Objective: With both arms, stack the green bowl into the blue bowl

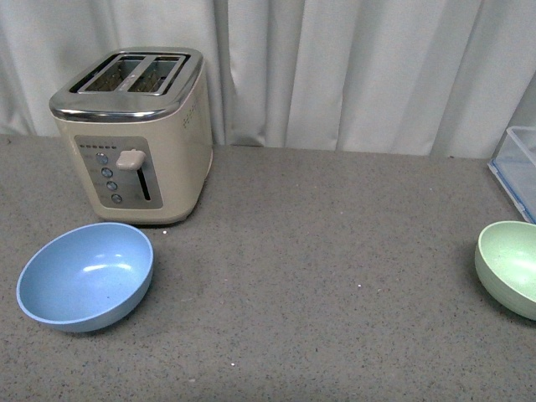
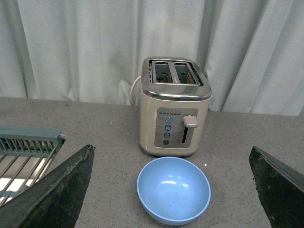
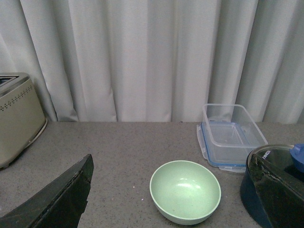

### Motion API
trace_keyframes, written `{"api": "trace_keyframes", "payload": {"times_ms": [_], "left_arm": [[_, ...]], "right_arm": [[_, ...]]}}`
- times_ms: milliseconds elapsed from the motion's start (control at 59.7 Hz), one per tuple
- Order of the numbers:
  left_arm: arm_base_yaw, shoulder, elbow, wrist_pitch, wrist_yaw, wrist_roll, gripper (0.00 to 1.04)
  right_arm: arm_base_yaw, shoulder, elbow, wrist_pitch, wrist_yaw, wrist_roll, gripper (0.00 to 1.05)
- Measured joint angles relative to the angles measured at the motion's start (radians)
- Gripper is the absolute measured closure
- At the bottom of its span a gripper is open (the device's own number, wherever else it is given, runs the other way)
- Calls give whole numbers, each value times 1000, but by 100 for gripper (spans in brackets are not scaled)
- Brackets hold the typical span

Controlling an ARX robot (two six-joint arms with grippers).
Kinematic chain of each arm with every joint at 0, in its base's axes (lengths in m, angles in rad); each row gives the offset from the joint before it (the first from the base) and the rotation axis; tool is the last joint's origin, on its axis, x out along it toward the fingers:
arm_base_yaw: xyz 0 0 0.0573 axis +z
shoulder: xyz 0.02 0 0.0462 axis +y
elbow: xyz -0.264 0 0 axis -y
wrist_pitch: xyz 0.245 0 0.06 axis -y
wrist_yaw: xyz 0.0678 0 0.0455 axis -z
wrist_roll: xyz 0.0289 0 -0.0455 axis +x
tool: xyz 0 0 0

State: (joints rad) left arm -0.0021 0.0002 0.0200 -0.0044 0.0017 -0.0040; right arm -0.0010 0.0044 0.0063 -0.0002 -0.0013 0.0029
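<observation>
Showing the speckled grey table from the robot's body, with a cream two-slot toaster standing before the white curtain as reference.

The blue bowl sits upright just in front of the toaster, a little to its left; whether its rim touches the toaster's base cannot be told. The green bowl sits upright well to the toaster's right, apart from the blue bowl, its far side cut off by the front view's edge. A wide bare stretch of tabletop lies between the toaster and the green bowl.

A clear plastic container with a blue-edged rim stands far to the toaster's right, behind the green bowl and apart from it. What looks like a dark blue lidded pot stands beside the green bowl on the side away from the toaster, partly hidden. A pale green rack lies on the toaster's other side.

The left gripper is held back short of the blue bowl, its fingers spread wide and holding nothing. The right gripper is held back short of the green bowl, likewise spread wide and holding nothing.
</observation>
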Motion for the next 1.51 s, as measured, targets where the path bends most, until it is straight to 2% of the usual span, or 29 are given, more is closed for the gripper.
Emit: {"api": "trace_keyframes", "payload": {"times_ms": [1508], "left_arm": [[0, 0, 0, 0, 0, 0, 6]], "right_arm": [[0, 0, 0, 0, 0, 0, 9]]}}
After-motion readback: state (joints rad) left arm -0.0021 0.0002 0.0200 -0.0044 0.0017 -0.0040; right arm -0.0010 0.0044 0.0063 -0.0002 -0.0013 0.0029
